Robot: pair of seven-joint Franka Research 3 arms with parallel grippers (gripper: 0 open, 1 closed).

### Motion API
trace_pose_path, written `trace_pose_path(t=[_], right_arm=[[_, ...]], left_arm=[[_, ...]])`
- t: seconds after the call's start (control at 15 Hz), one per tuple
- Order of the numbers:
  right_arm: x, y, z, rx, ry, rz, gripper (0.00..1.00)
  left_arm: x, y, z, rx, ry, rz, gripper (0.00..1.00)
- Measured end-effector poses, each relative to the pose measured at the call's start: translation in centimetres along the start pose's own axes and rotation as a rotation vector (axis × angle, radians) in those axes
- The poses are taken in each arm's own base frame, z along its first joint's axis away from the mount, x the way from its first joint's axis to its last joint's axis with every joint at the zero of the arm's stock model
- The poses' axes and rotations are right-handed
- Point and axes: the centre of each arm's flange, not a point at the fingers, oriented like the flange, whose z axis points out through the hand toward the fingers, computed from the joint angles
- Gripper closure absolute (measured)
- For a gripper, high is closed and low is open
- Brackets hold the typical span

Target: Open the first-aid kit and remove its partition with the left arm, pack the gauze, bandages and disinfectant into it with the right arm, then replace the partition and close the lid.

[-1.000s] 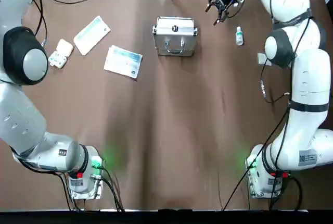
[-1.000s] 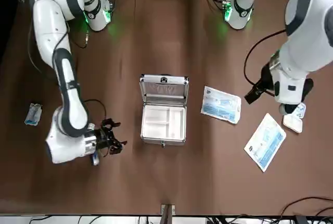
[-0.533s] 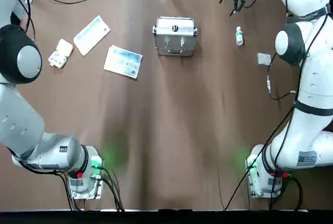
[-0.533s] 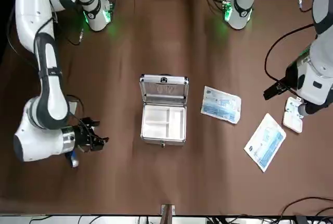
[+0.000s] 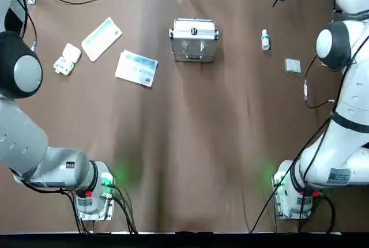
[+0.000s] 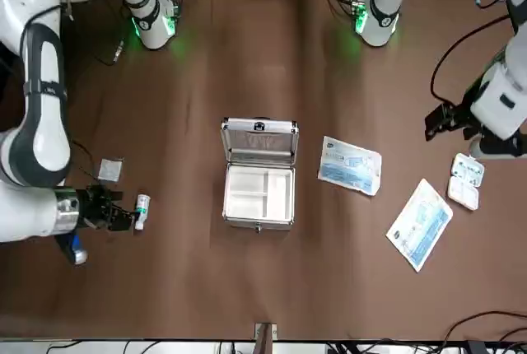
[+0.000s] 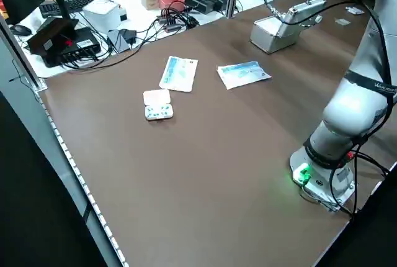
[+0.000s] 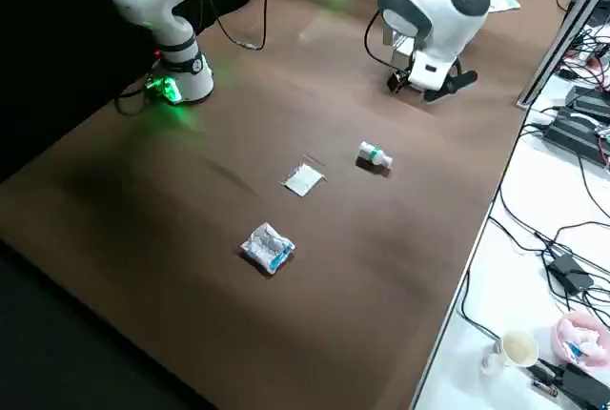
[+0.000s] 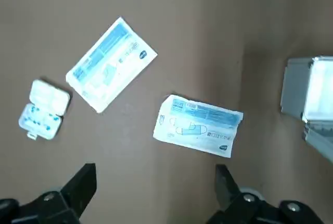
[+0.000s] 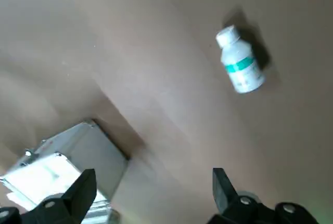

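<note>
Barely begun: lid up, partition not yet out

The first-aid kit (image 6: 258,174) stands mid-table with its lid raised, so the opening looks done. The cream partition (image 6: 258,192) sits inside the case, so lifting it out is the step now due. All the packing, the refit and the closing are left.

The left gripper (image 9: 155,174) hangs high over its own side of the table, fingers spread and empty. Below it lie two flat blue-and-white packets (image 9: 111,64) and a small pill box (image 9: 43,109). The right gripper (image 10: 152,178) is also spread wide and holds nothing. It hovers at the far edge just beside the disinfectant (image 6: 142,206), which stands apart from the case on the right arm's side. A small grey sachet (image 5: 293,65) lies near the bottle.

From overhead the raised lid hides the case's interior. A crumpled blue-and-white bundle (image 8: 269,248) shows only from the side views. I cannot tell which packets are the gauze and which the bandages
</note>
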Motion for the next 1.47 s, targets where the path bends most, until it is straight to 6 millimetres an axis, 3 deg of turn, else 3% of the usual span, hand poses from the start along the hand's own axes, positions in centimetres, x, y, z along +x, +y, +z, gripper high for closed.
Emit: trace_pose_path(t=[0.33, 0.53, 0.87, 1.07, 1.13, 1.27, 1.47], right_arm=[[-0.1, 2.8, -4.1, -0.089, 0.075, -0.164, 0.01], [-0.9, 3.3, -6.3, -0.14, 0.125, -0.26, 0.01], [-4.4, 4.5, -13.3, -0.193, 0.242, -0.321, 0.01], [-7.3, 4.3, -15.7, -0.196, 0.269, -0.369, 0.01], [-8.8, 4.4, -16.5, -0.202, 0.272, -0.42, 0.01], [-9.5, 4.6, -16.0, -0.207, 0.272, -0.45, 0.01], [-8.6, 4.1, -12.8, -0.195, 0.329, -0.471, 0.01]], left_arm=[[-1.9, 0.3, -3.7, 0.001, 0.063, 0.055, 0.0], [-2.1, 0.6, -3.5, 0.002, 0.057, 0.053, 0.0], [0.3, 2.2, 1.8, -0.005, -0.001, 0.077, 0.0], [1.7, 4.1, 4.6, -0.013, -0.015, 0.104, 0.0], [2.2, 5.7, 5.8, -0.018, -0.011, 0.127, 0.0], [2.4, 8.5, 7.3, -0.024, -0.019, 0.163, 0.0], [2.0, 14.9, 10.1, -0.033, -0.023, 0.188, 0.0]])
